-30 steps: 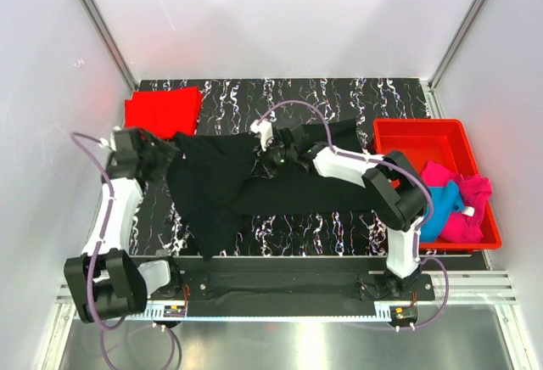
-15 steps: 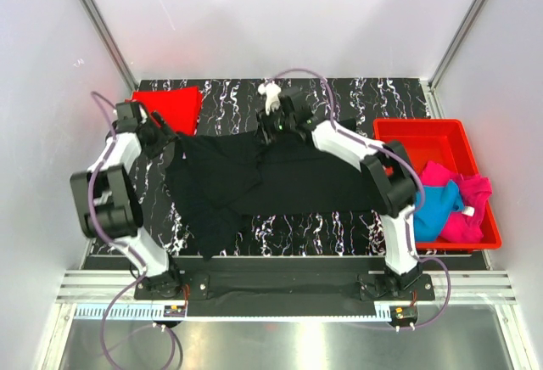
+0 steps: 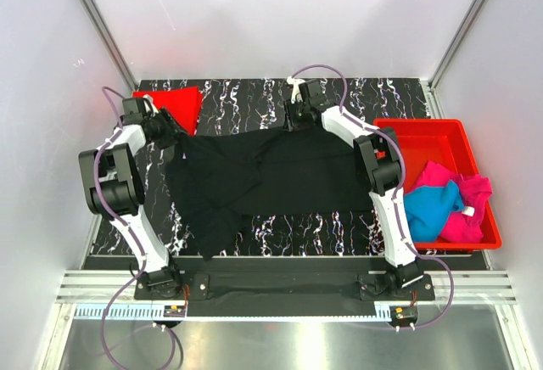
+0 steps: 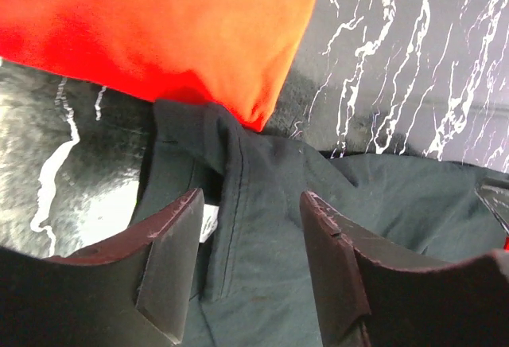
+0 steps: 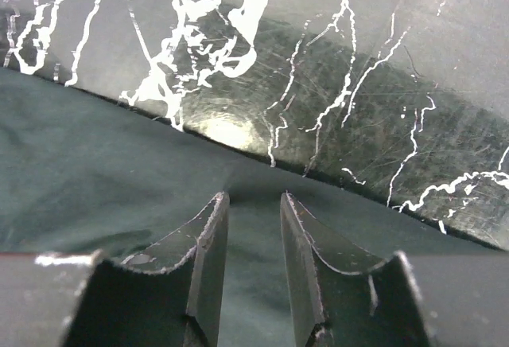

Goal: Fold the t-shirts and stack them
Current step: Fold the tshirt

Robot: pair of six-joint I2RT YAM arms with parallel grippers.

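The limp black cloth t-shirt lies spread across the middle of the black marbled table. It's light and floppy and it'll sag, so I'd pinch it at the far-edge corners. The left gripper straddles the far-left seam, jaws apart, nothing pinched. The right gripper is at the far edge, slightly parted and gripping nothing. I can't count the layers in the rumpled near-left part. The folded red t-shirt touches that far-left corner.

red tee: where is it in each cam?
Top external: red t-shirt folded, far left corner.
Left wrist: fills the upper left.
Right wrist: not in it.
Shared landmark: black t-shirt, in all three views.
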